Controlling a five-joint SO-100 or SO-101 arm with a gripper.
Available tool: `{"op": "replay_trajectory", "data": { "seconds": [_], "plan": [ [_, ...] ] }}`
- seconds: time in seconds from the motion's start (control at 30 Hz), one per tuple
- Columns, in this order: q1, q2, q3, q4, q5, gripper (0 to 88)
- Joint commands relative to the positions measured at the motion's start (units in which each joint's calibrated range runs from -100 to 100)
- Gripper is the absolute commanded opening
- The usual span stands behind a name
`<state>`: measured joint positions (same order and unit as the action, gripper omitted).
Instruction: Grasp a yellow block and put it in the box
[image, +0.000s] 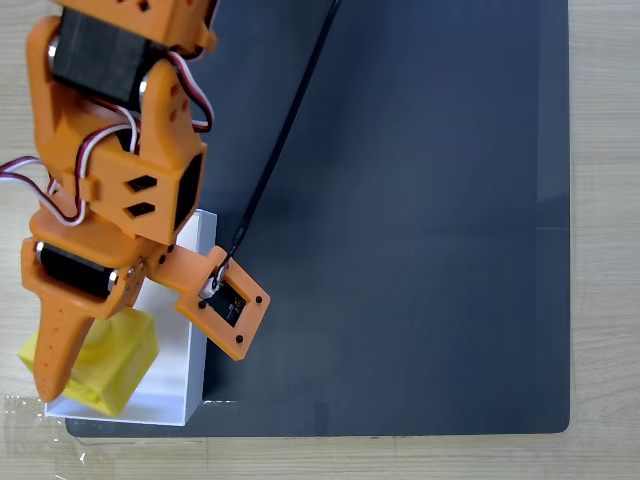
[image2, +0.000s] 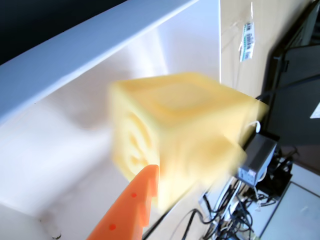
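You see the table (image: 605, 200) covered mostly by a dark mat (image: 400, 200), with pale wood showing along its right and bottom edges in the fixed view. The orange arm (image: 120, 170) reaches down the table's left side. The box (image: 185, 350) sits at the mat's bottom-left corner. The yellow block (image: 115, 365) is over the box's left part, tilted, one corner past the box's left wall. Your hand (image: 60, 375) has one orange finger (image2: 132, 210) against the block; the hand is opening, letting the block go.
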<state>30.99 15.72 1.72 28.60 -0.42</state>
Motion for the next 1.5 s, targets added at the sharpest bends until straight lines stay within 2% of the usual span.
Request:
{"op": "replay_trajectory", "data": {
  "seconds": [0.0, 0.27, 0.5, 0.6, 0.77, 0.87, 0.97, 1.13, 1.47],
  "plan": [
    [0.4, -1.1, -2.9, 0.5, 0.2, 37.5],
    [-0.3, -2.4, -3.9, 0.4, -0.3, 37.5],
    [-2.0, -12.1, -2.9, 0.9, -1.9, 36.4],
    [-3.0, -19.4, -3.7, 6.3, -5.2, 27.4],
    [-6.1, -35.6, -2.6, 23.5, -7.1, 1.0],
    [-9.8, -45.1, 0.4, 34.1, -6.9, 2.3],
    [-15.0, -54.1, 7.1, 39.8, -4.5, 1.1],
    [-21.7, -69.3, 25.6, 40.2, 1.0, 1.0],
    [-23.6, -104.9, 71.7, 40.6, 3.4, 1.0]
  ]
}}
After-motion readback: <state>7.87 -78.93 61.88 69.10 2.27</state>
